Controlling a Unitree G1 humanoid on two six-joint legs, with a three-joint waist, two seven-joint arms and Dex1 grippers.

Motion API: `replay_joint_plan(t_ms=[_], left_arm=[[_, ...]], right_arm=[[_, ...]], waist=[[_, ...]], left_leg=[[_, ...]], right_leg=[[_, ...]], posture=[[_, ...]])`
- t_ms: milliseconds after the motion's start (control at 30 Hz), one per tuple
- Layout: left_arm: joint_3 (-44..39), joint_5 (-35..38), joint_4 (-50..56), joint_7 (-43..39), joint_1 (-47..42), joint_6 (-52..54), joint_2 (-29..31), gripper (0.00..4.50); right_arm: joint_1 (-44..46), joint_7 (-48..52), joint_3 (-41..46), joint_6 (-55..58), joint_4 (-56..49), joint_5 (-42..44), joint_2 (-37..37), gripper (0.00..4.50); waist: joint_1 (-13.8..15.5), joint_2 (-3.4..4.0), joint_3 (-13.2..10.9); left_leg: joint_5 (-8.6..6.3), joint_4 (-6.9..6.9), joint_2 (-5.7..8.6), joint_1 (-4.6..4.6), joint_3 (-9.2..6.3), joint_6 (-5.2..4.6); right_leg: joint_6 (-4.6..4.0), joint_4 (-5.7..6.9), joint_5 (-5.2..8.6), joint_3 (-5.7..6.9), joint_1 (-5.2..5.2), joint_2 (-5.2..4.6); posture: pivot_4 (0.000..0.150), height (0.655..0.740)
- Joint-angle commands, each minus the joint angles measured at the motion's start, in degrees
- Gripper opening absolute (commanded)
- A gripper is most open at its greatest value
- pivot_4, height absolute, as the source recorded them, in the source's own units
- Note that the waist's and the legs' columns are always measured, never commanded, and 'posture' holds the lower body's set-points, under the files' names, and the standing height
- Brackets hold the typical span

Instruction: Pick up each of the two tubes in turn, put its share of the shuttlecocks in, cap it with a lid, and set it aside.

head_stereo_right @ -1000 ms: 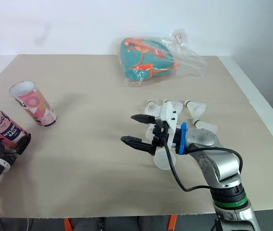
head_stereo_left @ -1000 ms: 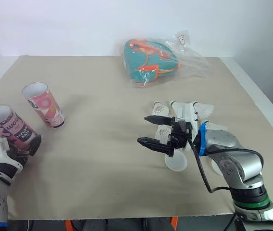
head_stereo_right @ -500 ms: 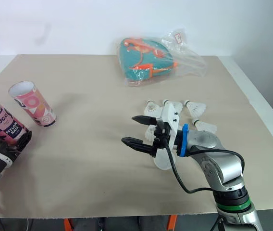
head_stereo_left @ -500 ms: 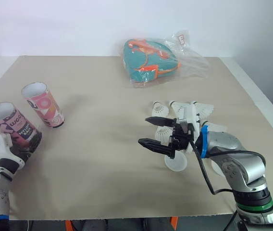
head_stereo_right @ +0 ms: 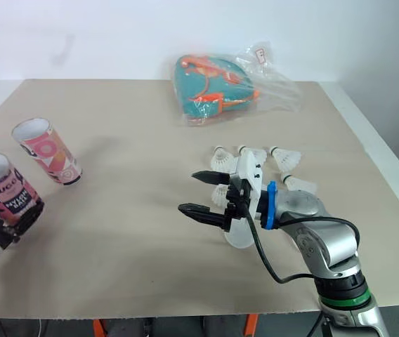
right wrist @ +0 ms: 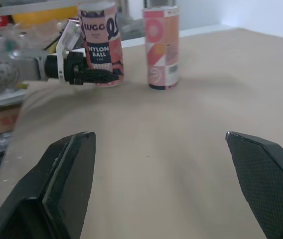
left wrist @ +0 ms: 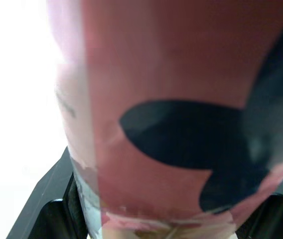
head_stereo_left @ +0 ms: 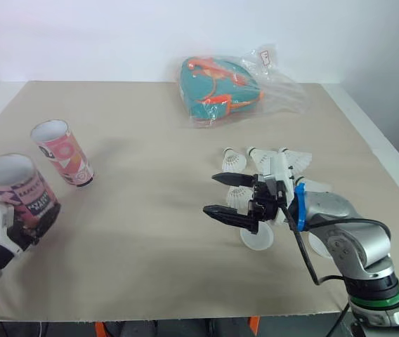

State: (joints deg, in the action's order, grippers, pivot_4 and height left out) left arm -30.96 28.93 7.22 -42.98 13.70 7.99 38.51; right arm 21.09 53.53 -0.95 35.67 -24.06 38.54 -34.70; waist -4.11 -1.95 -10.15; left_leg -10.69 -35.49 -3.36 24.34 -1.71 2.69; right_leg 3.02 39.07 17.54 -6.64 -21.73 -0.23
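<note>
While the left gripper (head_stereo_left: 31,223) clamps the WCC tube (head_stereo_left: 18,188) near the table's (head_stereo_left: 150,161) front-left edge, the right gripper (head_stereo_left: 210,193) hangs wide open beside the shuttlecocks (head_stereo_left: 270,158); the tube's mouth should probably tip rightward for loading. Left wrist view: the tube sits deep between the fingers (left wrist: 44,206). Right wrist view: it stands upright beside the pink tube (right wrist: 161,47)

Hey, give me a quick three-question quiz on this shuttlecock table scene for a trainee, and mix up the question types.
1. True or false: the left gripper is shut on the dark patterned tube.
2. Multiple choice: the right gripper, beside the shuttlecocks, is A) shut on one of them, B) open and empty, C) shut on a tube.
3. Short answer: is the pink tube or the held tube capped?

Key: 1 true. 2 B. 3 neither, both tops are open.
</note>
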Motion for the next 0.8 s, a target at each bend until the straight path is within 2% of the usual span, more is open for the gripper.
replay_joint_plan(t_ms=[33, 100, 233, 433, 600, 800], left_arm=[[4.1, -1.5, 6.0, -9.7, 2.2, 0.4, 7.3, 2.99], [7.6, -1.2, 9.4, -15.3, 3.4, 2.7, 12.0, 2.99], [13.6, -6.9, 10.1, -22.0, 3.5, 2.2, 20.7, 2.99], [24.4, -12.0, 6.2, -30.6, -7.4, 2.1, 28.7, 2.99], [32.1, -16.0, 2.2, -36.0, -16.9, 0.1, 30.0, 2.99], [37.5, -19.4, 0.1, -39.2, -23.4, -1.5, 29.0, 2.99]], right_arm=[[0.2, 2.0, 4.2, 1.1, -1.7, 3.3, -3.2, 4.5], [-1.6, 1.8, 4.4, 1.5, -2.9, 2.7, -5.1, 4.5], [-4.6, -2.0, 3.4, 2.1, -5.1, 0.7, -5.7, 4.5], [-12.7, -9.7, 6.4, 6.9, -13.4, 4.1, -5.2, 4.5], [-15.3, -17.8, 5.7, 9.2, -15.6, 2.2, -3.2, 4.5], [-15.8, -23.1, 5.2, 9.3, -14.1, -0.8, -1.2, 4.5]], waist=[[0.4, 0.08, 0.0], [0.7, 0.12, -0.1], [0.8, 0.14, -0.1], [1.3, 0.5, -0.1], [1.3, 0.6, -0.1], [1.3, 0.95, 0.1]], left_leg=[[0.0, -0.01, 0.0, 0.0, -0.04, 0.0], [0.01, -0.01, 0.0, -0.01, -0.01, -0.01], [0.01, 0.08, -0.07, 0.0, 0.1, 0.0], [-0.01, 0.19, -0.08, 0.05, 0.09, -0.02], [-0.02, 0.18, -0.08, 0.06, 0.1, -0.03], [-0.01, 0.09, -0.08, 0.04, 0.11, -0.04]], right_leg=[[-0.03, 0.0, 0.02, 0.09, 0.0, 0.0], [-0.06, 0.02, 0.06, 0.09, -0.02, -0.02], [-0.15, 0.01, 0.11, 0.1, -0.14, -0.01], [-0.18, 0.04, 0.22, 0.11, -0.23, 0.04], [-0.16, 0.04, 0.23, 0.09, -0.23, 0.05], [0.03, 0.04, 0.26, 0.07, -0.18, 0.05]], posture=[[0.15, 0.74], [0.15, 0.74], [0.15, 0.74], [0.15, 0.74], [0.15, 0.74], [0.15, 0.74]])
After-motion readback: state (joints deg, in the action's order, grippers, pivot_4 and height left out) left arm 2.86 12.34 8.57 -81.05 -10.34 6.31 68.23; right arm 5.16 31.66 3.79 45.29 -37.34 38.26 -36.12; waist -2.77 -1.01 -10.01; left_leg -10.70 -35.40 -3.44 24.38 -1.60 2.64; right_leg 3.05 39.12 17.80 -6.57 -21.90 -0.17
